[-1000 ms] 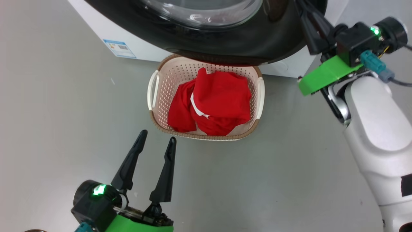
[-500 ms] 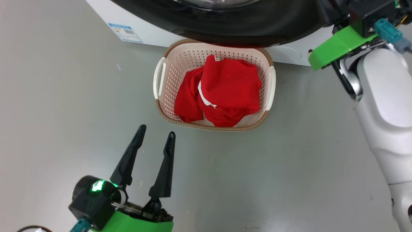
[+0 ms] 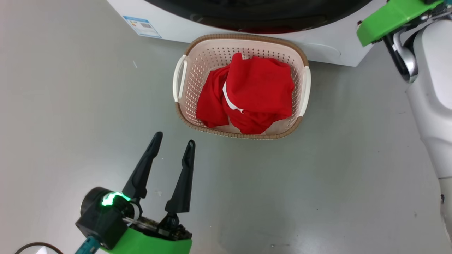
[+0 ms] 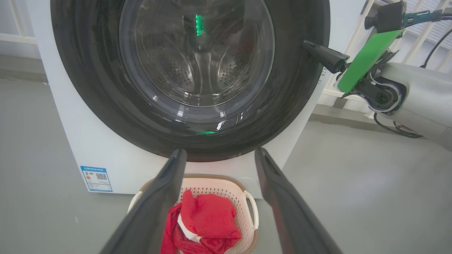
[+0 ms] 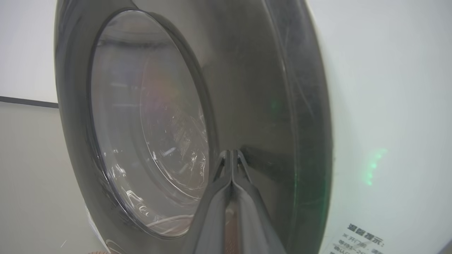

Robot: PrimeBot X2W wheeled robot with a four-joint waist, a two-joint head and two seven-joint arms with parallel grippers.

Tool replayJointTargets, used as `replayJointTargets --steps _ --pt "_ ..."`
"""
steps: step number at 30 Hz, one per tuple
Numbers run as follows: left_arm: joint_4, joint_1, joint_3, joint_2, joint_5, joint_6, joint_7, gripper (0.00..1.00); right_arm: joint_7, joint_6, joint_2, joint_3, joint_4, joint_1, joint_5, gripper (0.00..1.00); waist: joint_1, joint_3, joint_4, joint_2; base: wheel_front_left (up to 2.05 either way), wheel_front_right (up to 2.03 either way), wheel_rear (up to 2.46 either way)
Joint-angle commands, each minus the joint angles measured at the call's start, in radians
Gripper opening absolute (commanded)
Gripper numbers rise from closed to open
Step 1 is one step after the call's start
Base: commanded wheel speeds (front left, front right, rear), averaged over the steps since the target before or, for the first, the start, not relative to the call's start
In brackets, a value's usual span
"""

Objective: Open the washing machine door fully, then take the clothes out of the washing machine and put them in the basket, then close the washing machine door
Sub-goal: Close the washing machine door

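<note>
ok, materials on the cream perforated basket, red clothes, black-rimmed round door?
Cream perforated basket: apparently moulded plastic, matt; even holes, woven-look brown rim. Red clothes: soft matt fabric; folds, creases. Black-rimmed round door: glossy rim, probably plastic; clear centre looks like glass, sharp reflections.

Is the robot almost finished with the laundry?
Nearly. Done: the red clothes lie in the basket. In hand: the right hand, shut, is at the black rim of the washing machine door, which looks closed against the washing machine. Left: perhaps a last push; I cannot tell if it latched. The left hand is open and empty.
</note>
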Motion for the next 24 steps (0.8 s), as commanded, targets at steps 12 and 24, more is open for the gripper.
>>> replayJointTargets --steps 12,24 --pt "-0.023 -0.029 0.020 0.006 0.001 0.003 -0.008 1.00 -0.005 -0.002 0.001 -0.048 0.044 -0.077 -0.042 0.00 0.0000 0.009 0.015 -0.0001 0.00 0.00 0.00" --pt "-0.012 -0.025 0.023 0.006 -0.032 0.013 -0.008 1.00 -0.005 -0.002 0.034 -0.055 0.035 -0.002 -0.023 0.00 0.0000 -0.035 -0.016 -0.0001 0.00 0.00 0.00"
